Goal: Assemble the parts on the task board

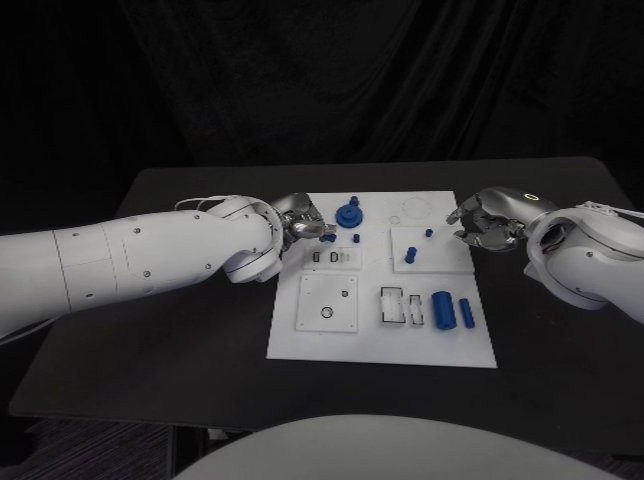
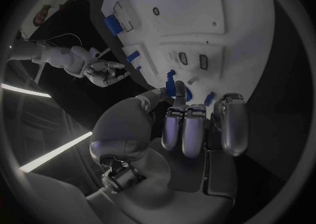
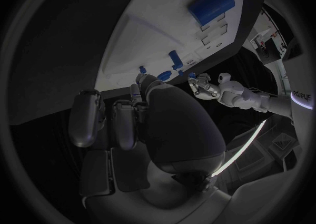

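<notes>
Your task board (image 1: 384,345) sits mid-surface, blue parts (image 1: 443,306) on it. Left hand (image 1: 302,222): fingers pinching a blue part at its far-left edge. Right hand (image 1: 484,222): far-right edge, fingers curled, empty.

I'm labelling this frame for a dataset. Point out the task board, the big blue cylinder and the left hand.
task board (image 1: 296,340), head view, bare near-left corner.
big blue cylinder (image 1: 443,307), head view, middle of its side.
left hand (image 1: 302,221), head view, middle of the hand.
</notes>
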